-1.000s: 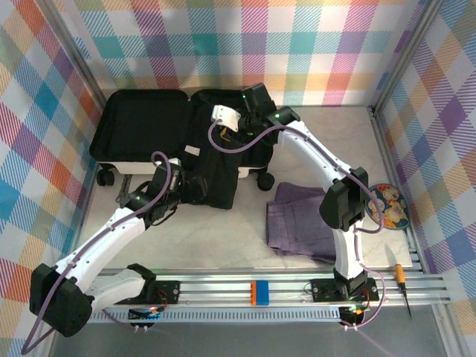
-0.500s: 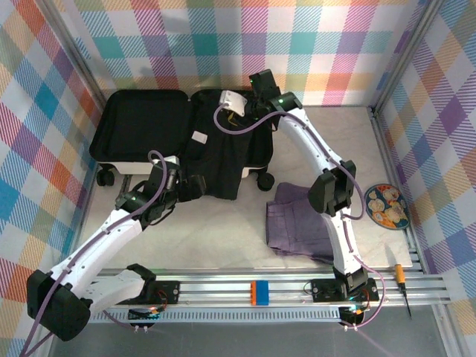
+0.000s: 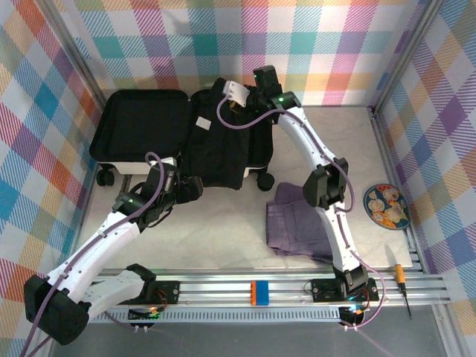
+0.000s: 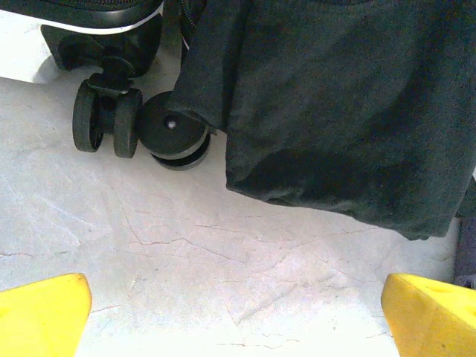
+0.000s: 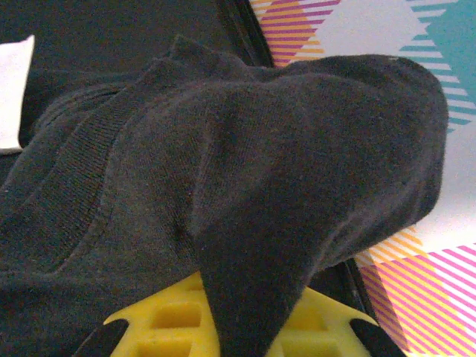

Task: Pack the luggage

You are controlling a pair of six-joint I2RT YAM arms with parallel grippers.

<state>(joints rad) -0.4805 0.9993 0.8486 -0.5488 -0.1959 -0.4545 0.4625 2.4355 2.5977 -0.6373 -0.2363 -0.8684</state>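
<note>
The right fingers [image 5: 171, 323] are pressed nearly together, pinching a fold of the black garment [image 5: 260, 186] at the far rim of the luggage [image 3: 141, 126]. The left fingers [image 4: 41, 312] are spread wide and empty, low over the bench [image 4: 223, 253], near the wheels [image 4: 104, 119].

The luggage lies open at the far left of the bench. Its left half shows black lining. Its right half is draped by the garment, whose hem spills over the near edge.

The shell is judged stiff, and liable to roll. Its rim is the suggested hold. A purple garment [image 3: 297, 223] lies unpacked alongside.
</note>
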